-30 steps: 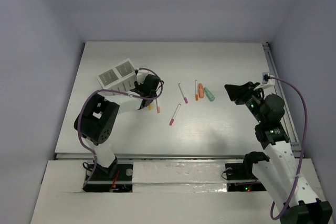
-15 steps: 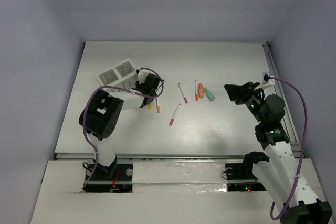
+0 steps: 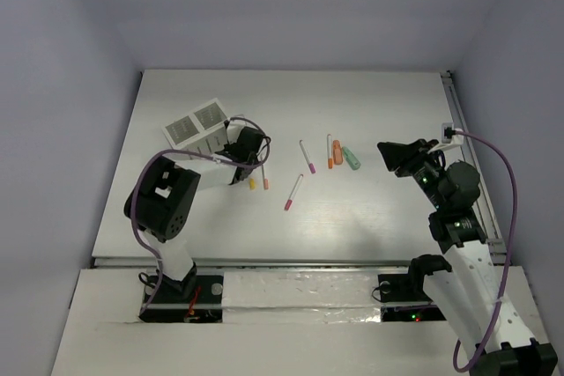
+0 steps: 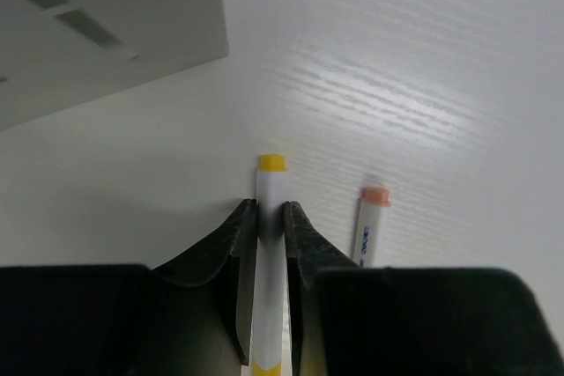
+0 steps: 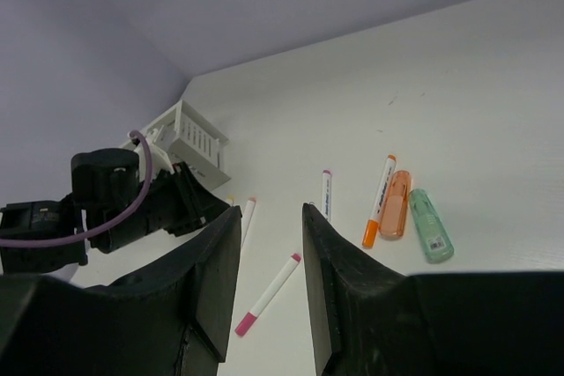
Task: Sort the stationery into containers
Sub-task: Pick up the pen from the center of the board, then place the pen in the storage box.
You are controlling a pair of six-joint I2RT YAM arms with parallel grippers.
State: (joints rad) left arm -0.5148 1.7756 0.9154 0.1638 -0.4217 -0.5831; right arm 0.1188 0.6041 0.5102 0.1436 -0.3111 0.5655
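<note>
Left wrist: left claw (image 4: 268, 210) low around yellow-tipped pen (image 4: 271, 180)

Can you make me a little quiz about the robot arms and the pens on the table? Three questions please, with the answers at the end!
1. True or false: the left end effector is pinching a yellow-ended pen.
2. Pick one: what lies right beside the mint-green marker? A) a stubby orange marker B) a blue ruler C) a black eraser
3. Fill the gap: the white organiser box has ___ square compartments.

Key: 1 true. 2 A. 3 two.
</note>
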